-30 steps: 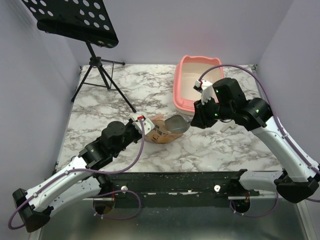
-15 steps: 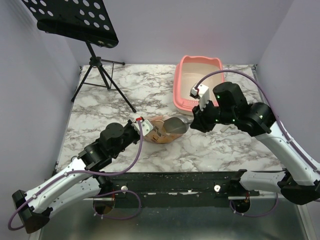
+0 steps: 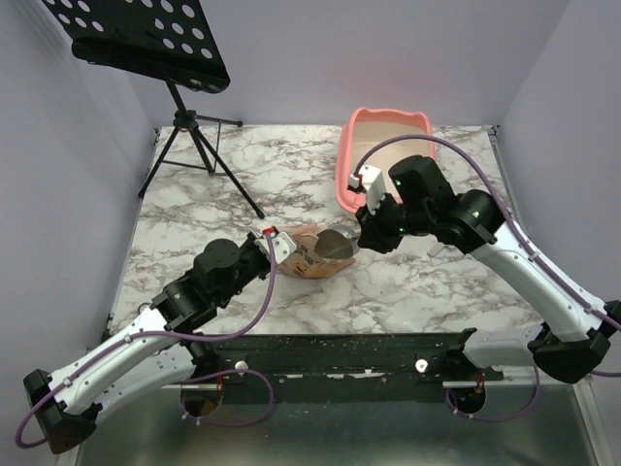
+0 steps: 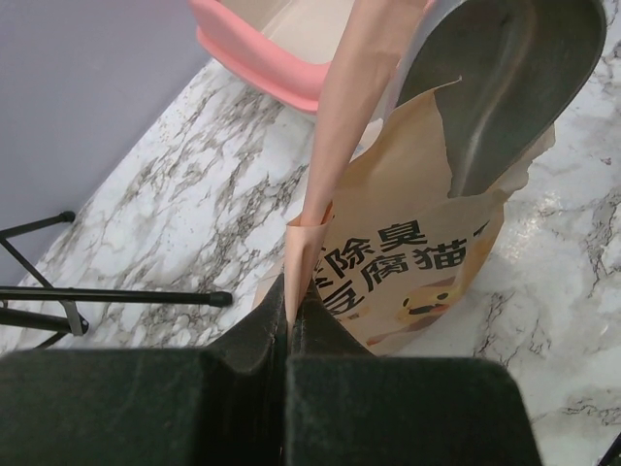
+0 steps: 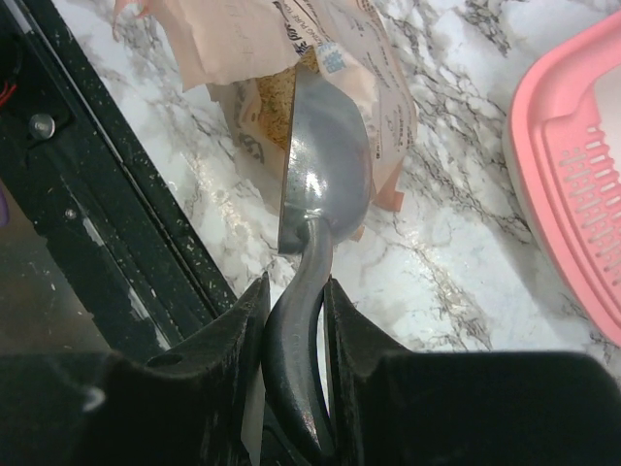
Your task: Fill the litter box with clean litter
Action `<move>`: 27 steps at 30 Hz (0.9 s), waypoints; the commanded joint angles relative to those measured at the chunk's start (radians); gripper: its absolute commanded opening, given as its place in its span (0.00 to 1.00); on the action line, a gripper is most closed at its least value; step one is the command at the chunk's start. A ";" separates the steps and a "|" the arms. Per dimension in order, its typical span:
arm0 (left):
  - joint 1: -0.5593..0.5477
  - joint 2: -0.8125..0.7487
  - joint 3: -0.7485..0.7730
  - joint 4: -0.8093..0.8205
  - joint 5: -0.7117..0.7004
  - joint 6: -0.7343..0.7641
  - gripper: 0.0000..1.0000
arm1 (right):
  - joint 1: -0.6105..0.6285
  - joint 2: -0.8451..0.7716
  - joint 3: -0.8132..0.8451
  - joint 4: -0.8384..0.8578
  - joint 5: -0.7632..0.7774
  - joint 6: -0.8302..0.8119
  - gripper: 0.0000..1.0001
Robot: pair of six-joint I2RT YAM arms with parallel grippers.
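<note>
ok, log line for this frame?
left gripper shut on bag edge | right gripper shut on scoop | bowl in bag mouth, litter inside | box apart

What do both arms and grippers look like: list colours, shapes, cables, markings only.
The left arm and right arm have white lower links, black rounded joints and upper segments. A purple cable loops along each. Small green lights dot the right arm's joints. The left gripper and right gripper have matte black, blocky fingers.

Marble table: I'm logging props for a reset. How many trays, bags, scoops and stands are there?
Pink rectangular plastic litter tray: 1
Orange-tan printed paper bag: 1
Grey metal scoop: 1
Black tripod music stand: 1
Total: 4
</note>
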 commanded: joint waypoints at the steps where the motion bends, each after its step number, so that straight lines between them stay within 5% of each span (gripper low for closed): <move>1: -0.004 -0.029 -0.012 0.043 0.003 -0.021 0.00 | 0.018 0.048 0.045 0.044 -0.020 -0.003 0.01; 12: -0.006 -0.079 -0.029 0.078 0.008 -0.046 0.00 | 0.018 0.142 0.146 -0.143 0.354 0.250 0.01; 21: -0.005 -0.106 -0.022 0.103 0.032 -0.082 0.00 | 0.015 0.286 0.171 -0.185 0.320 0.374 0.01; 27: -0.006 -0.116 -0.006 0.108 0.069 -0.099 0.00 | -0.019 0.300 0.036 -0.044 0.254 0.428 0.01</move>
